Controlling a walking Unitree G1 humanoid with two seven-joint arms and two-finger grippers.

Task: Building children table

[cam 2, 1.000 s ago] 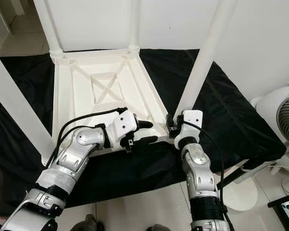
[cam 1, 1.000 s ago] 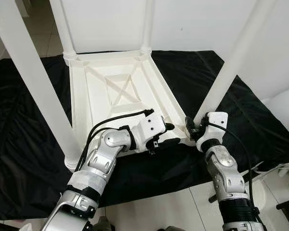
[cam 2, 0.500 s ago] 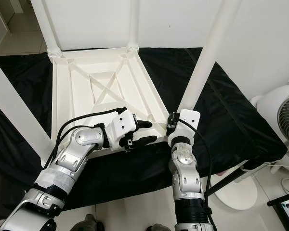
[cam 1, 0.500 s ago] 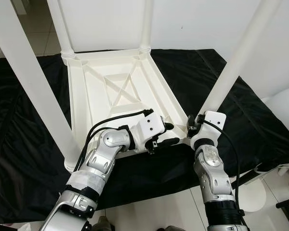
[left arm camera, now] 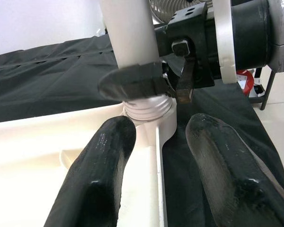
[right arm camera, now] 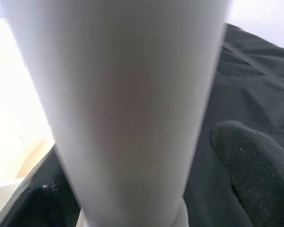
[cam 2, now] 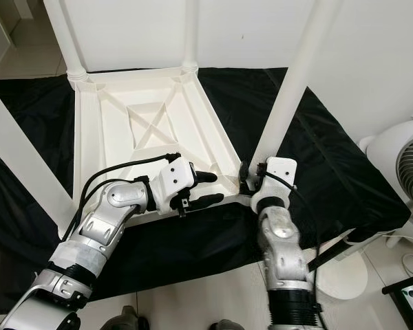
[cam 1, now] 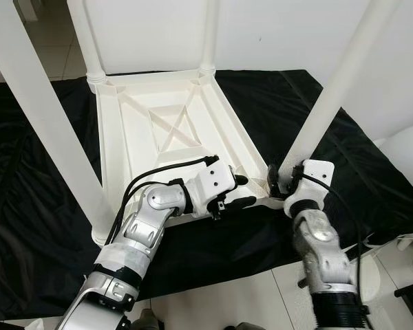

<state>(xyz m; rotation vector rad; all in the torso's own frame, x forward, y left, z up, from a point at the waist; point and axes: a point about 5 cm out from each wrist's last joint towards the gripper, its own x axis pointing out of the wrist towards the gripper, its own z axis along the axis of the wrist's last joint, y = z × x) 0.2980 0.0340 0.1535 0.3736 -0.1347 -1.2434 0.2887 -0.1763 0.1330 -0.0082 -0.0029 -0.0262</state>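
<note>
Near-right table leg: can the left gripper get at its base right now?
Probably not: the right gripper is already open around the leg base. The left gripper, open, straddles the tabletop rim nearby.

Bright even room light, soft shadows, sharp head views, lines bend at the edges, white leg (right arm camera: 128,104) blurry up close, fingers (left arm camera: 99,179) a bit blurry

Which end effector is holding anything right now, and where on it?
Neither: right end effector is open around the near-right table leg at its base. Left end effector straddles the tabletop rim, open, holding nothing.
</note>
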